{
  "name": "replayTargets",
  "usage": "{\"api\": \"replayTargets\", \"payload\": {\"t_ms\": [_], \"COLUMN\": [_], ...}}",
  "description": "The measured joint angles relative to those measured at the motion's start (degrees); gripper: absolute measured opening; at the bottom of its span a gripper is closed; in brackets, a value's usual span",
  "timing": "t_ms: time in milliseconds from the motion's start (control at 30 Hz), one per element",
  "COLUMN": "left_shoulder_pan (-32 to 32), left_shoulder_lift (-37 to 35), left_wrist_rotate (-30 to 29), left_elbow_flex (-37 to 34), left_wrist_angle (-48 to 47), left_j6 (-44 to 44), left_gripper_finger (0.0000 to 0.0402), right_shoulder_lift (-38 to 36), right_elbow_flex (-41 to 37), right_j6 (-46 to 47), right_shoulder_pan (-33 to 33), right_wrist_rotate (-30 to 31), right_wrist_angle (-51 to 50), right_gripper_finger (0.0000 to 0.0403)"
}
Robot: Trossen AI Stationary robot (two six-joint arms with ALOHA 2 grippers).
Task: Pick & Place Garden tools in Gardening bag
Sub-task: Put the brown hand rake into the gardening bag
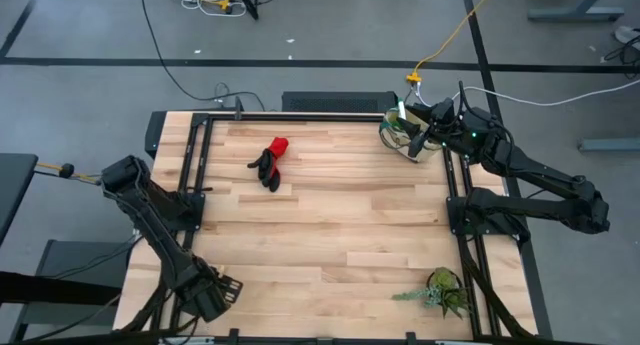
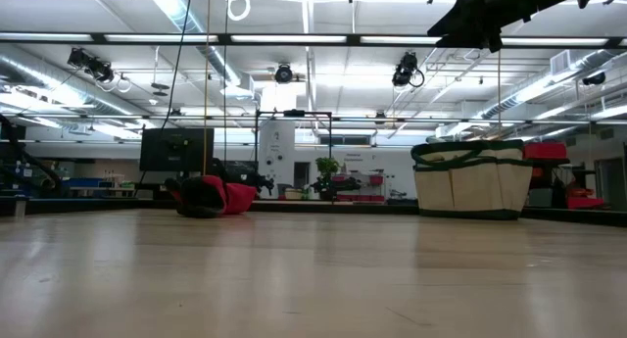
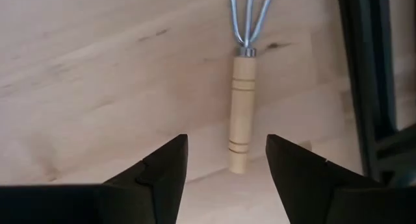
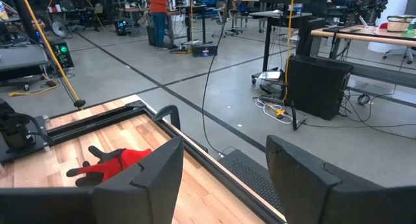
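Room: we look across a pale wooden plank table (image 1: 330,215) framed by black rails, set on a grey floor strewn with cables; far off in the right wrist view a person stands among desks.
Left arm: our left gripper (image 3: 225,169) hangs at the near left corner of the table, its two dark fingers spread apart with nothing between them.
Rake: the little metal rake with a pale wooden handle (image 3: 241,110) lies flat on the wood just ahead of those fingers, handle end toward them, tines away and partly cut off from view. In the high view the arm covers it.
Right arm: our right gripper (image 4: 224,178) hovers over the far right corner above the bag, fingers apart and empty.
Bag: the beige fabric gardening bag with dark green trim (image 2: 468,178) stands upright at that far right corner, well apart from the rake.
Gloves: the red-and-black gloves (image 1: 271,162) lie bunched on the far side of the table, left of centre.
Plant: a leafy green plant (image 1: 442,291) sits near the right front edge.
Stage, as we judge it: rake not yet gripped, gloves untouched.
Risk: the handle is round and smooth; closing off its axis could roll it aside or pinch only the tip, so it swings on lifting. The long carry to the bag gives a weak grip room to slip.
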Motion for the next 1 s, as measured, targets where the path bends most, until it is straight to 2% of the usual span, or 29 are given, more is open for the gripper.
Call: {"api": "replayTargets", "payload": {"t_ms": [300, 467, 667, 1000], "left_shoulder_pan": [0.1, 0.1, 0.1, 0.7], "left_shoulder_lift": [-4.8, -5.0, -5.0, -5.0], "left_wrist_rotate": [1.4, 0.0, -1.0, -3.0], "left_elbow_flex": [-11.3, -14.9, -17.3, -19.8], "left_wrist_angle": [9.6, 13.9, 17.7, 18.4], "left_j6": [-0.4, -0.2, -0.1, -0.2], "left_gripper_finger": [0.0218, 0.0218, 0.0211, 0.0202], "right_shoulder_lift": [0.0, 0.0, 0.0, 0.0], "right_elbow_flex": [0.0, 0.0, 0.0, 0.0], "right_j6": [0.0, 0.0, 0.0, 0.0], "right_shoulder_pan": [0.0, 0.0, 0.0, 0.0], "right_wrist_rotate": [0.0, 0.0, 0.0, 0.0], "right_wrist_angle": [0.0, 0.0, 0.0, 0.0], "right_gripper_finger": [0.0222, 0.0222, 0.0222, 0.0222]}}
